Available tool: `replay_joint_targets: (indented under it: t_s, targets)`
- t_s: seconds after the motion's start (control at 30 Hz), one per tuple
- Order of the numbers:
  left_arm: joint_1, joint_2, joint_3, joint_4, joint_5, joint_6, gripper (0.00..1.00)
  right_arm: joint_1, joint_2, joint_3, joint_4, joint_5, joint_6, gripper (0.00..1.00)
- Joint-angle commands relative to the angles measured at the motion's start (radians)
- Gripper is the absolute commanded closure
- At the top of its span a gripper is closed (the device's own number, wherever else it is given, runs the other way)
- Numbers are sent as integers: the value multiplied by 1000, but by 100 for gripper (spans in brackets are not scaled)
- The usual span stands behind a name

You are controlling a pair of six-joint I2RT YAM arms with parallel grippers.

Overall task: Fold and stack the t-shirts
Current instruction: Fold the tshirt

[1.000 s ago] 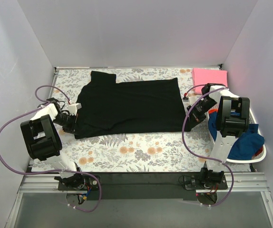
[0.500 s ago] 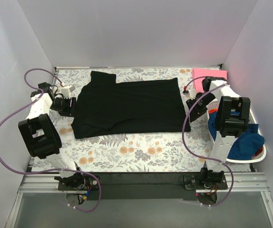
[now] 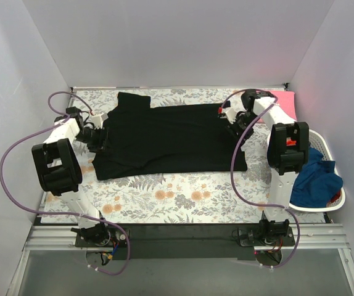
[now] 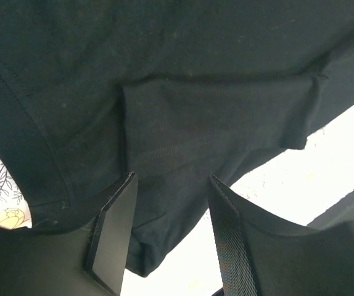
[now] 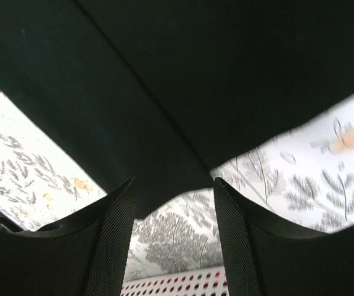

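A black t-shirt [image 3: 168,139] lies spread flat on the floral tablecloth [image 3: 177,194]. My left gripper [image 3: 97,132] sits at the shirt's left edge, by the sleeve. In the left wrist view the left gripper [image 4: 171,203] is open, and the black t-shirt [image 4: 183,105] lies below its empty fingers [image 4: 112,228]. My right gripper [image 3: 229,117] hangs over the middle of the shirt's right edge. Seen from the right wrist, the right gripper [image 5: 172,203] is open, with the black t-shirt's [image 5: 164,80] edge just beyond its fingertips. A folded pink t-shirt [image 3: 286,98] lies at the back right.
A white laundry basket [image 3: 325,148] holding blue clothes [image 3: 316,182] stands at the right edge, beside the right arm. Purple cables loop off both arms. Grey walls close in the table on three sides.
Both grippers have opened. The left one swung back and then in against the shirt's left edge. The right one moved back and left, over the middle of the shirt's right edge.
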Motion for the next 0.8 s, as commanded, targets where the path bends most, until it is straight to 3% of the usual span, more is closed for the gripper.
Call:
replay_joint_targets:
  t_s: [0.0,0.47,0.57,0.63,0.77]
  targets:
    - [-20,5,-6,43,-47,-33,51,17,47,43,-7,36,-42,40]
    - [-79,34,-3,60,-60,-59,50,31,48,-40,32,104,-88,37]
    - [-80,34,6,59,-61,-58,50,33,51,-44,29,101,-91,45]
    - [-79,36,9,57,-64,-58,51,31,48,-46,29,96,-90,55]
    - [-82,34,11,54,-58,-62,53,31,27,-58,27,99,-93,60]
